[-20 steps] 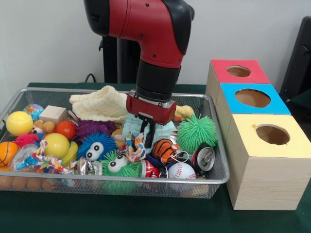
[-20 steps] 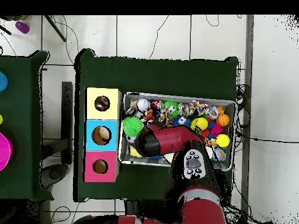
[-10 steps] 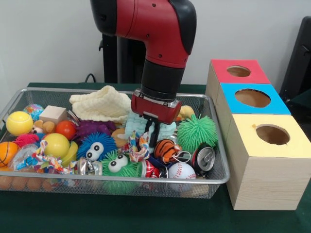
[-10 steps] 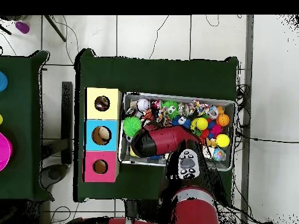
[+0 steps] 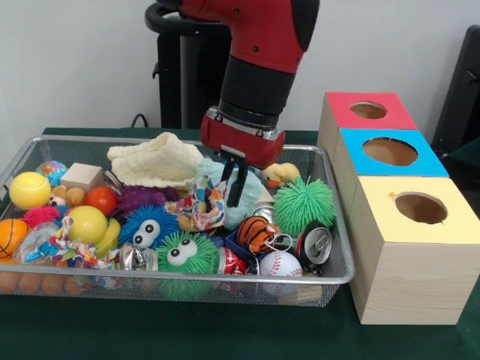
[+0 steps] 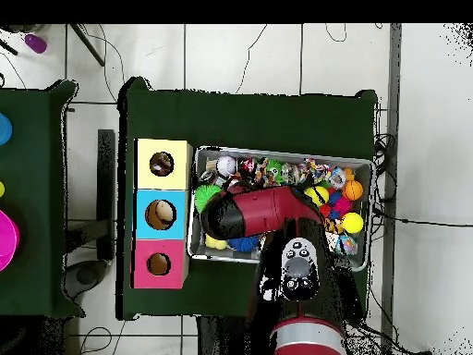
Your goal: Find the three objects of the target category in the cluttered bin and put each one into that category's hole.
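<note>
A multicoloured patterned cloth scrap (image 5: 201, 204) is hanging from the black jaws of the red and black robot arm's gripper (image 5: 234, 182), which are pinching its upper edge; the cloth is dangling just above the clutter in the middle of the silver wire-mesh bin (image 5: 45, 144). Directly behind it, a pale blue knitted cloth (image 5: 251, 196) is bunching up against the gripper, while a cream waffle-weave cloth (image 5: 154, 160) is lying spread along the bin's far side. Well to the right of the lifted scrap, a green spiky rubber ball (image 5: 303, 205) is resting near the bin's right end, with an orange-and-black striped ball (image 5: 256, 232), a white baseball (image 5: 280, 264) and a crushed drink can (image 5: 313, 244) lying in front of it. A blue fuzzy toy with googly eyes (image 5: 147, 227) and a green fuzzy toy with googly eyes (image 5: 182, 257) are sitting toward the near wall, and yellow balls (image 5: 30, 189), a red ball (image 5: 100, 200) and a small wooden block (image 5: 81, 177) are crowding the left end. On the green-covered desk (image 5: 187, 330) to the right of the bin, three wooden boxes are standing in a row, each with a round hole on top: a red-topped box (image 5: 366, 111), a blue-topped box (image 5: 390, 154) and a yellow-topped box (image 5: 417, 214). In the overhead view, the arm (image 6: 254, 211) is reaching across the bin (image 6: 366, 166), covering the gripper.
</note>
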